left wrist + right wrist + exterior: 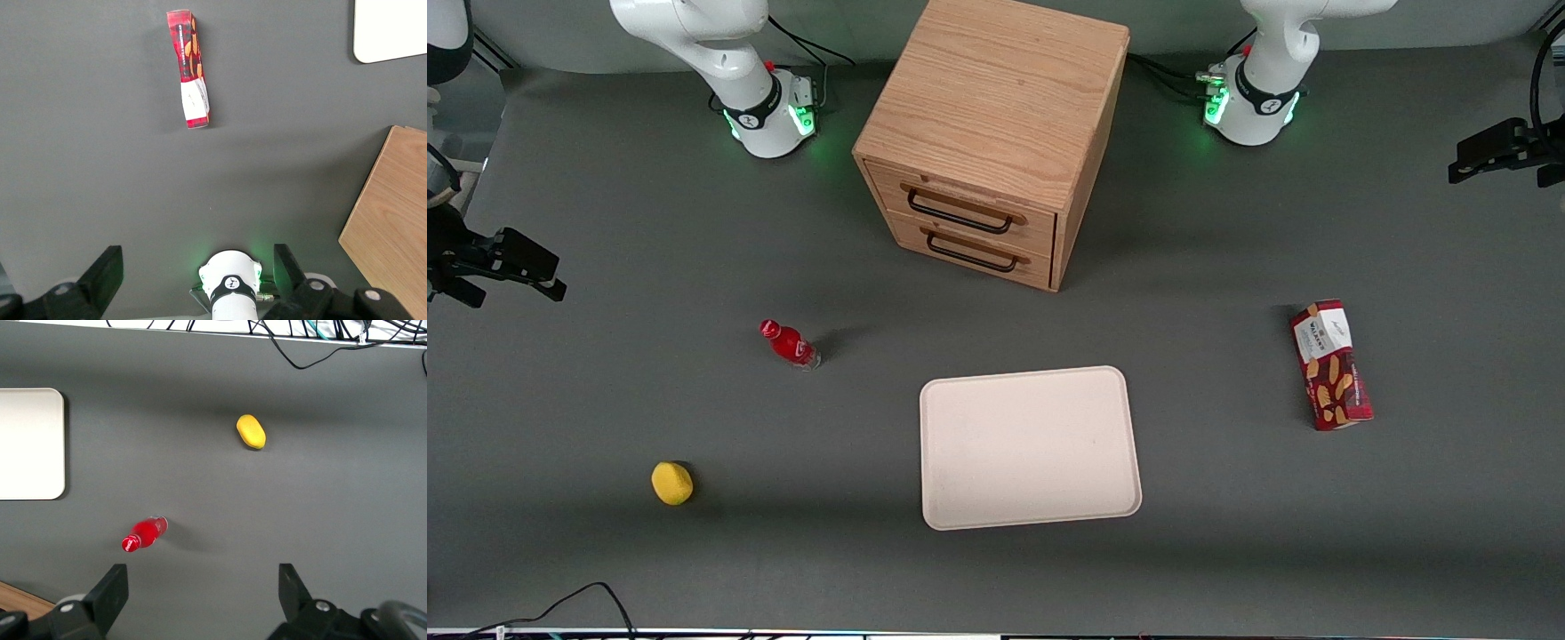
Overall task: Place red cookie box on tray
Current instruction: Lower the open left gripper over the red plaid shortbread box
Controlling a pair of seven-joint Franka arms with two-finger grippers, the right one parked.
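Observation:
The red cookie box (1330,364) lies flat on the grey table toward the working arm's end, white label end pointing away from the front camera; the left wrist view shows the box (189,69) too. The cream-white tray (1030,449) sits mid-table with nothing on it, and a corner of the tray (390,30) shows from the wrist. My left gripper (1485,151) hangs near the table's edge, farther from the front camera than the box and well apart from it. The gripper (197,267) is open, its fingers wide apart and holding nothing.
A wooden two-drawer cabinet (996,133) stands farther from the front camera than the tray. A small red bottle (789,343) and a yellow fruit (671,483) lie toward the parked arm's end. The working arm's base (230,287) shows below the wrist.

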